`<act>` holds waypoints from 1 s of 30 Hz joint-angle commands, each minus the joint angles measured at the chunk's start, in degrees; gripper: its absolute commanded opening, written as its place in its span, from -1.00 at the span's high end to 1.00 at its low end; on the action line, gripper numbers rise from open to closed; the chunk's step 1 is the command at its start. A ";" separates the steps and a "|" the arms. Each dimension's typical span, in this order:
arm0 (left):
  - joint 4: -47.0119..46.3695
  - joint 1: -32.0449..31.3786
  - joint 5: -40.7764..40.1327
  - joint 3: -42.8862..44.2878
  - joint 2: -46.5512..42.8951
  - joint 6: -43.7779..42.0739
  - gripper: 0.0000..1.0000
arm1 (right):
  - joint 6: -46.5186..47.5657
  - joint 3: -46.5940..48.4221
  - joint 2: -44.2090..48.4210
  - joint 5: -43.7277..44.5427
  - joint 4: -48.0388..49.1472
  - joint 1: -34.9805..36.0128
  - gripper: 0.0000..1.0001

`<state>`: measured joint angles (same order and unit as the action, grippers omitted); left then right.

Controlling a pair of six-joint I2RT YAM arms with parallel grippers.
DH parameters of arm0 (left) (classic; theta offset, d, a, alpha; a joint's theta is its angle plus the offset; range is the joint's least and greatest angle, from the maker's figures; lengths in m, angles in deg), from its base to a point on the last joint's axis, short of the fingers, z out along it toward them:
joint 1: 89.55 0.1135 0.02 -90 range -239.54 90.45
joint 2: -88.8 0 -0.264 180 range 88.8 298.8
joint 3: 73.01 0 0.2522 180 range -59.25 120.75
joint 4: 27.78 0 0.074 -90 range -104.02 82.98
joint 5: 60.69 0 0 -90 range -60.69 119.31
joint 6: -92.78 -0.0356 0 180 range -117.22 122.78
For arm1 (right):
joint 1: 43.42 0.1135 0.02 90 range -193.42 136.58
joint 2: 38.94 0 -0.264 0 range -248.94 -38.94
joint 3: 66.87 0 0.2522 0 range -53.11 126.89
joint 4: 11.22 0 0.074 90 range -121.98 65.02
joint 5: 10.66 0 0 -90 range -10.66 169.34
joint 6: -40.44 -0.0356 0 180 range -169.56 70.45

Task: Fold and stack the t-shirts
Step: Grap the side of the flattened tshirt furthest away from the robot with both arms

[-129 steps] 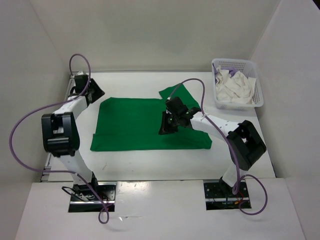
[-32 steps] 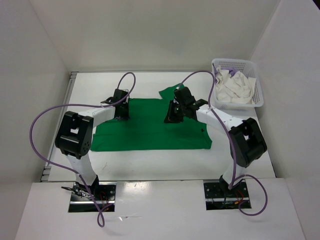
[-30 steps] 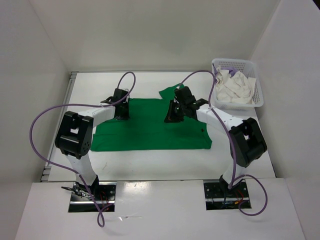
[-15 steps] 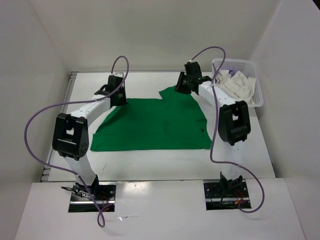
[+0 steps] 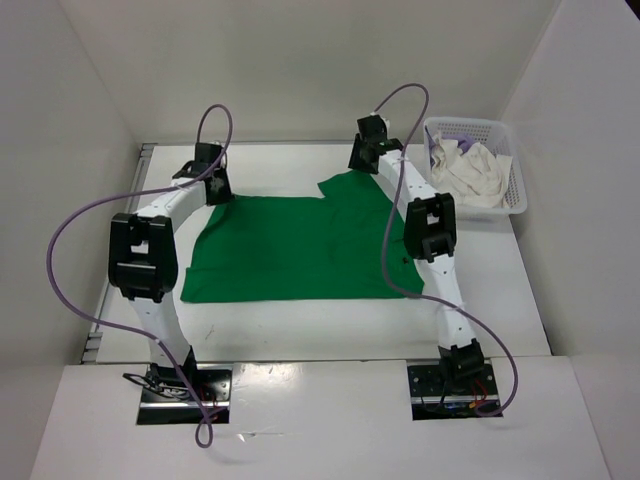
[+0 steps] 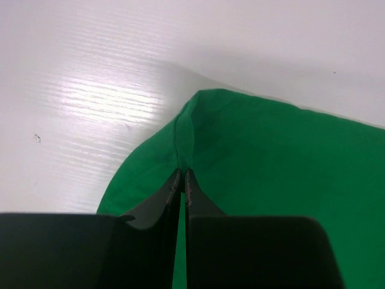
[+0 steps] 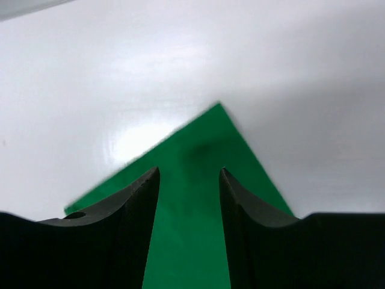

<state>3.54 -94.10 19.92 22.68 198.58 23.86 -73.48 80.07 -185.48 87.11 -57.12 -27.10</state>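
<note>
The bright green t-shirt (image 5: 300, 250) lies spread flat on the white table. My left gripper (image 5: 216, 190) is at the shirt's far left corner. In the left wrist view it (image 6: 182, 173) is shut on a pinched ridge of the green cloth (image 6: 271, 162). My right gripper (image 5: 358, 163) hovers at the far right sleeve corner. It (image 7: 189, 171) is open, with the pointed green corner (image 7: 198, 144) lying flat between and beyond the fingers, untouched. The white t-shirt (image 5: 472, 178) and a bit of the lavender one (image 5: 443, 147) sit crumpled in the basket.
A white lattice basket (image 5: 515, 160) stands at the far right of the table, close to the right arm's elbow. White walls enclose the table at the back and on both sides. Purple cables loop above both arms.
The right gripper moved from mid-table to the far side. The right gripper also opened; the left closed on the cloth.
</note>
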 commanded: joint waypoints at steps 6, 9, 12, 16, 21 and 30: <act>0.10 2.01 -1.68 3.94 4.21 -1.39 0.81 | 2.65 29.84 -15.08 5.07 -12.94 -0.75 -0.03; -0.42 2.01 -3.17 5.07 5.80 -1.92 0.81 | 2.65 27.22 -15.09 4.10 -11.63 -0.76 -0.03; -0.42 2.54 -3.71 7.10 7.81 -1.92 0.81 | 2.65 27.22 -15.09 3.05 -11.63 -1.29 0.00; -0.42 2.54 -5.46 8.51 9.04 -2.45 0.81 | 2.13 27.22 -16.23 0.59 -11.01 -2.43 0.06; -0.42 2.54 -5.99 10.17 9.58 -2.45 0.81 | 1.60 27.83 -17.28 0.05 -11.01 -2.43 0.11; 0.10 2.54 -6.52 12.90 10.72 -2.98 0.81 | 1.60 28.45 -19.04 -0.91 -10.49 -2.96 0.26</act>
<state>4.00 -91.92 14.43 33.17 208.72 22.31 -72.12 106.04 -201.79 87.33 -67.09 -29.68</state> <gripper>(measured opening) 0.098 0.387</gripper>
